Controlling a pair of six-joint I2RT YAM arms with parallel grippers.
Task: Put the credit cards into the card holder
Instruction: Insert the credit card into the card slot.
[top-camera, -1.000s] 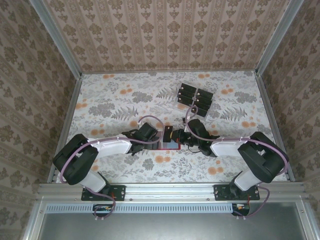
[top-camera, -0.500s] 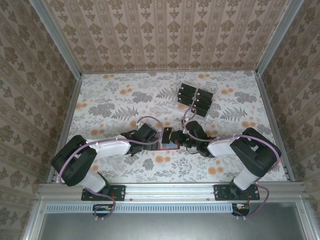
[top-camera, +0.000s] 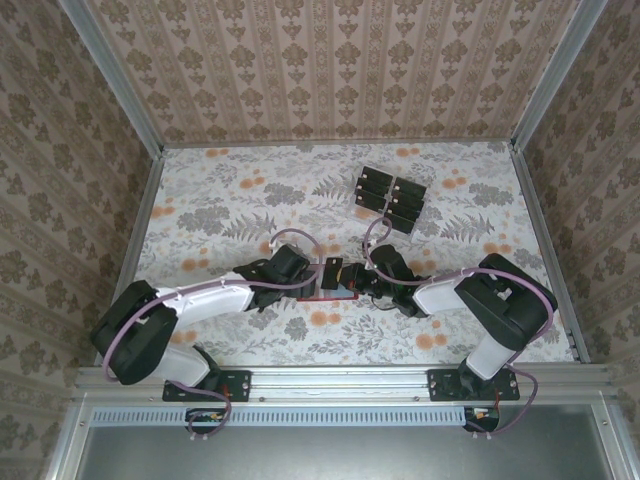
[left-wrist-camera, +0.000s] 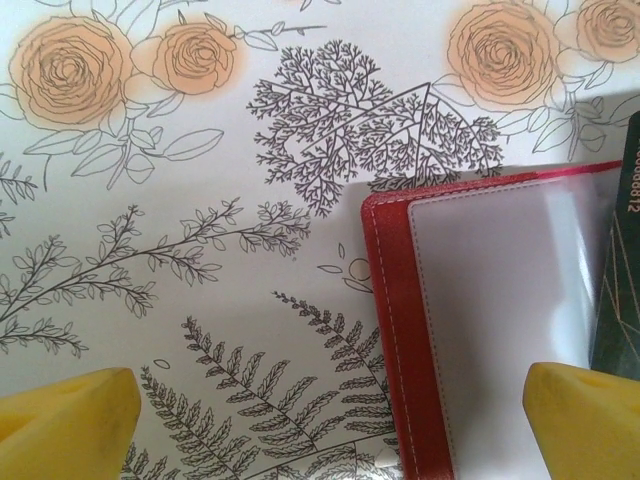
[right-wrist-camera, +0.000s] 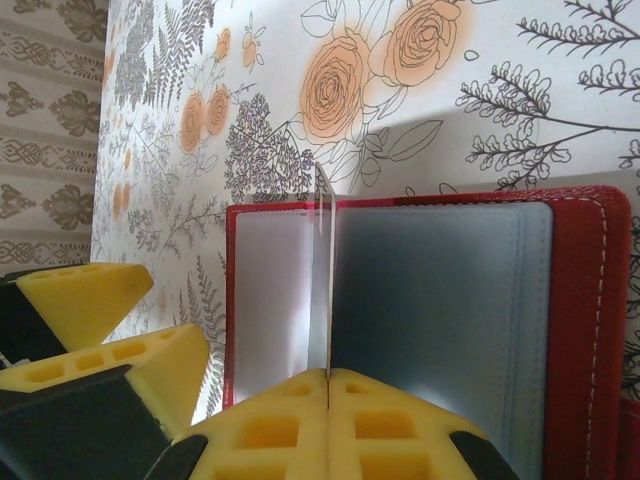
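Note:
The red card holder (right-wrist-camera: 590, 330) lies open on the floral table, its clear pockets facing up, and shows in the top view as a red strip (top-camera: 338, 294) between both arms. My right gripper (right-wrist-camera: 328, 375) is shut on one dark credit card (right-wrist-camera: 322, 270), held edge-on and upright over the holder's left pocket. My left gripper (left-wrist-camera: 325, 425) is open and straddles the holder's left red edge (left-wrist-camera: 400, 330), one yellow fingertip (left-wrist-camera: 70, 425) over the table, the other over the pocket. The same card (left-wrist-camera: 620, 270) shows at the right edge there. More credit cards (top-camera: 390, 195) sit further back.
The spare cards stand in two rows at the back right of the table (top-camera: 220, 210). Patterned walls and metal rails enclose the table on three sides. Both grippers (top-camera: 312, 275) (top-camera: 350, 275) meet closely at the table's middle front.
The right arm has lowered its card a little, toward the holder. The left arm's elbow has dropped and shifted left while its gripper stays at the holder.

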